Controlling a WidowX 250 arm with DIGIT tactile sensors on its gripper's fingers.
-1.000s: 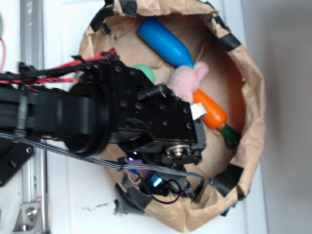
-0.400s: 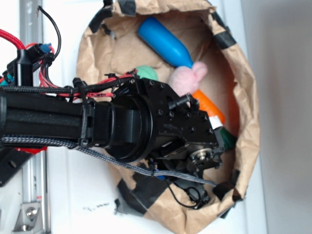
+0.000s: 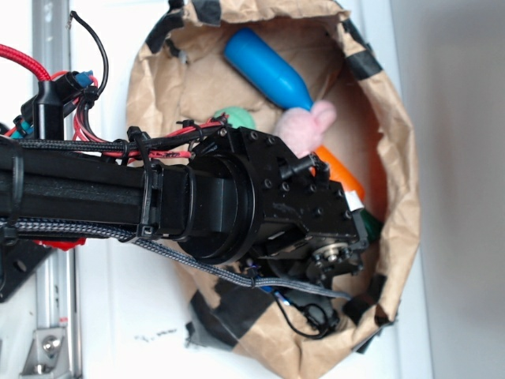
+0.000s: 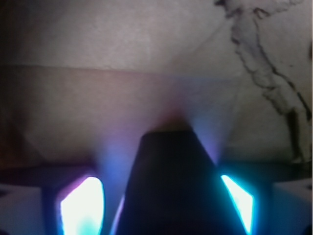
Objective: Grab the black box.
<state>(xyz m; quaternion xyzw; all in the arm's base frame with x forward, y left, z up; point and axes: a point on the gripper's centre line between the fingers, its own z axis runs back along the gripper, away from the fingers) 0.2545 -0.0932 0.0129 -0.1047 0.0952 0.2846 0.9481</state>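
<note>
The black box (image 4: 168, 186) fills the lower middle of the wrist view, a dark shape that is broad at the bottom edge of the picture and narrows upward to a flat end, lying on the crumpled brown paper (image 4: 146, 63). It sits squarely between the two glowing fingers (image 4: 80, 208), one lit patch on each side of it, with a thin strip of lit paper showing between the box and the left finger only, so the gripper (image 4: 156, 210) appears to straddle the box with the jaws parted a little wider than it and not yet pressing on it; the picture is too dim and close to be certain of contact. The box's long axis seems to run straight away from the camera, along the line between the fingers rather than across it, so its narrow width is what the jaws would meet. In the exterior view the box cannot be seen: the arm and wrist housing cover the lower part of the paper bag (image 3: 402, 142), above the spot where it must lie. The blue bottle (image 3: 264, 71), pink plush toy (image 3: 304, 126) and orange carrot (image 3: 343, 175) lie farther up the bag, well apart from the fingers.
</note>
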